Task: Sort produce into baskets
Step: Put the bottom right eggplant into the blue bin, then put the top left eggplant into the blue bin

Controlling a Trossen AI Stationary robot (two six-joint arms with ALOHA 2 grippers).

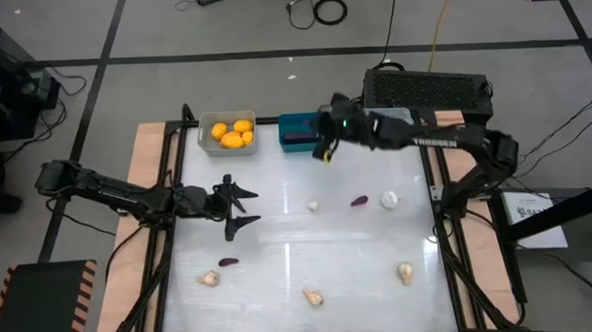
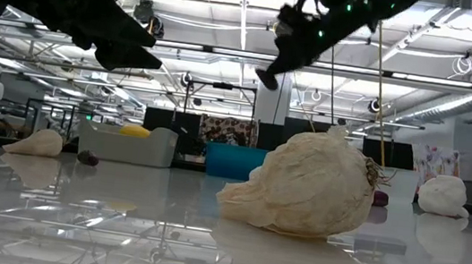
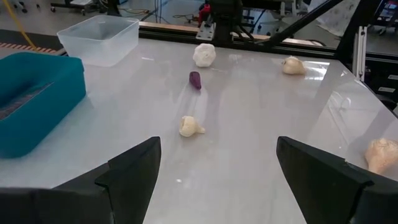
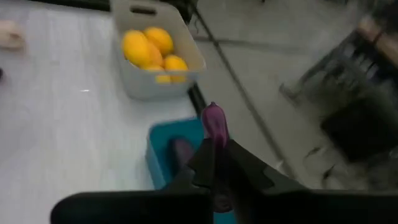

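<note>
My right gripper (image 1: 325, 151) is shut on a dark purple eggplant piece (image 4: 214, 119) over the near right part of the teal bin (image 1: 297, 134). Another purple piece (image 4: 181, 149) lies inside the teal bin. The light grey bin (image 1: 228, 133) beside it holds several yellow-orange fruits (image 4: 149, 48). My left gripper (image 1: 246, 208) is open and empty, above the table's left half. Garlic bulbs (image 1: 313, 206) (image 1: 390, 198) and an eggplant piece (image 1: 360, 199) lie on the table. The translucent white bin (image 3: 99, 37) stands beyond the teal one. My right gripper pinches the eggplant piece between its two fingers. The piece's rounded end (image 4: 215, 115) sticks out past the fingertips. The fingers point slantwise down toward the teal bin (image 4: 171, 155). The piece is lifted clear, above the bin.
More garlic bulbs (image 1: 210, 279) (image 1: 313, 297) (image 1: 406, 272) and another eggplant piece (image 1: 228, 261) lie in the near half of the table. A large black box (image 1: 428, 88) stands past the far right edge. One bulb (image 2: 300, 194) lies close to the low camera.
</note>
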